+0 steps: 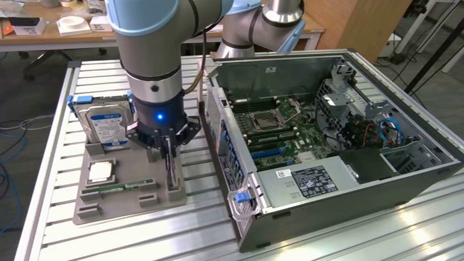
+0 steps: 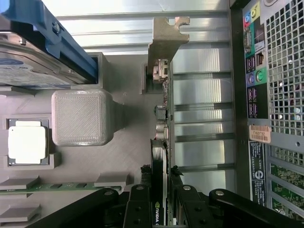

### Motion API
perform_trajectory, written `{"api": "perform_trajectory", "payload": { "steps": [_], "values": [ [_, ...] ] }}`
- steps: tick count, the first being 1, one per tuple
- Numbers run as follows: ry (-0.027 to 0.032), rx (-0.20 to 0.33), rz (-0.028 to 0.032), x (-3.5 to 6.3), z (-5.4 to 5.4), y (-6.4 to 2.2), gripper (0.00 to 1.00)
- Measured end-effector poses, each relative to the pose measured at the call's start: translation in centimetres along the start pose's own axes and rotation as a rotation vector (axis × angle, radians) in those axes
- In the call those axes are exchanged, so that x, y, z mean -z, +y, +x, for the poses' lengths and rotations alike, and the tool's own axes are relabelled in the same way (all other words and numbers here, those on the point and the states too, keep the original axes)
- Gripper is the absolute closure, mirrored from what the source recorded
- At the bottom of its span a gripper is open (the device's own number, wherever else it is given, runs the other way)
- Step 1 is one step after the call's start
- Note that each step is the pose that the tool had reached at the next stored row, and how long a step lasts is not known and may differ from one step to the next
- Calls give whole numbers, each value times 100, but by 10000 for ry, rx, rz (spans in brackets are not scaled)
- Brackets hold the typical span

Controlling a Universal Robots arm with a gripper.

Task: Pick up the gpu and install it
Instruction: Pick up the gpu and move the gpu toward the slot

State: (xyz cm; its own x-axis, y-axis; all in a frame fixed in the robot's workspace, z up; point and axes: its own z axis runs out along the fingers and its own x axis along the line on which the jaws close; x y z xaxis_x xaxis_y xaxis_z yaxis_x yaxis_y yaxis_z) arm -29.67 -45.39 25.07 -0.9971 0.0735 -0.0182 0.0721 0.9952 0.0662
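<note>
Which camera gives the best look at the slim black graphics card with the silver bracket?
The wrist view: the slim black graphics card runs edge-on from its silver bracket to the claw. In the exterior view it is a dark sliver under the arm, standing in the grey holder tray.

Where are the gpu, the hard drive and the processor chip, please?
gpu (image 2: 161, 45): wrist view, on its silver bracket.
hard drive (image 1: 108, 128): exterior view, on its label.
processor chip (image 2: 27, 145): wrist view, on its pale lid.
</note>
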Motion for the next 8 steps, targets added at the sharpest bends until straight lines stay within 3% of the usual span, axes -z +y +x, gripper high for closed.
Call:
{"api": "perform_trajectory", "payload": {
  "steps": [8],
  "values": [
    [-1, 0, -1, 52, -1, 4, 74]
  ]
}}
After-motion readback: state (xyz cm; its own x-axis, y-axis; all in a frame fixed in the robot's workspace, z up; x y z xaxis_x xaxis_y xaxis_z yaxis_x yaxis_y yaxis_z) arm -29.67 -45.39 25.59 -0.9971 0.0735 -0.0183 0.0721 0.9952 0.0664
